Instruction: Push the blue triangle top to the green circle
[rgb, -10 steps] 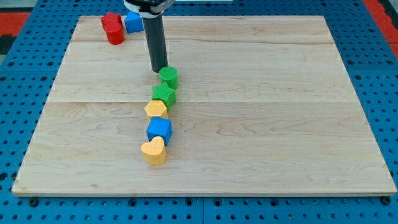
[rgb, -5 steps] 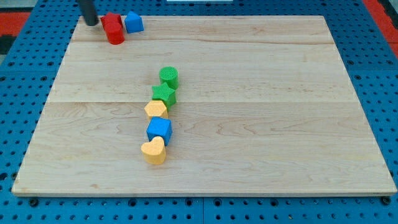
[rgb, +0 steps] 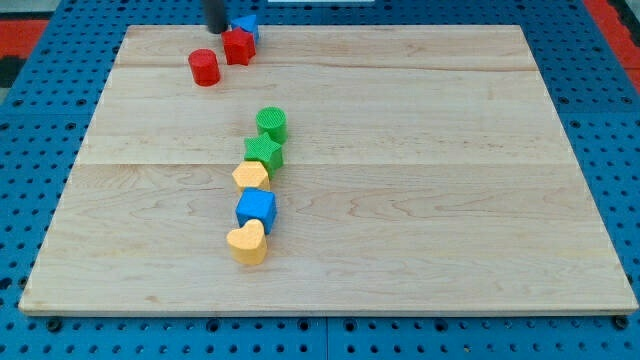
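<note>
My tip [rgb: 216, 29] is at the view's top edge of the board, just left of a red block [rgb: 238, 46]. The blue triangle [rgb: 247, 25] sits behind that red block, partly hidden, at the board's top edge. A red cylinder [rgb: 204, 67] lies below and to the left of them. The green circle [rgb: 271, 123] stands near the board's middle, heading a column of blocks, well below the blue triangle.
Below the green circle, running down the view, come a green star [rgb: 264, 152], a yellow hexagon-like block [rgb: 251, 176], a blue cube [rgb: 256, 209] and a yellow heart [rgb: 247, 242]. The wooden board [rgb: 450, 180] lies on a blue pegboard.
My tip moved from beside the green circle to the top left, then right along the top edge. The red block and blue triangle shifted right; the red cylinder shifted down and right, apart from them.
</note>
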Action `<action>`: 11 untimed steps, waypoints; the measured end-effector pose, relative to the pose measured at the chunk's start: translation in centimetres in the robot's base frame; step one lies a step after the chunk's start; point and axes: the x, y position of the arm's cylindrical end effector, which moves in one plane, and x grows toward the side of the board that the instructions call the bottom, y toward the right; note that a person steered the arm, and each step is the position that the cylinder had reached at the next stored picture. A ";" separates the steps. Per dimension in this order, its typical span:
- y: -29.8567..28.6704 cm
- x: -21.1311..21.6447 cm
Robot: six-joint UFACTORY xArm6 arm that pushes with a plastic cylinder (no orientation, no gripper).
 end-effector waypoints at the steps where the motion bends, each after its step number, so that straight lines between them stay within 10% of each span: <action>1: 4.6 0.3; 9: 16.4 4.1; 11: 9.6 5.4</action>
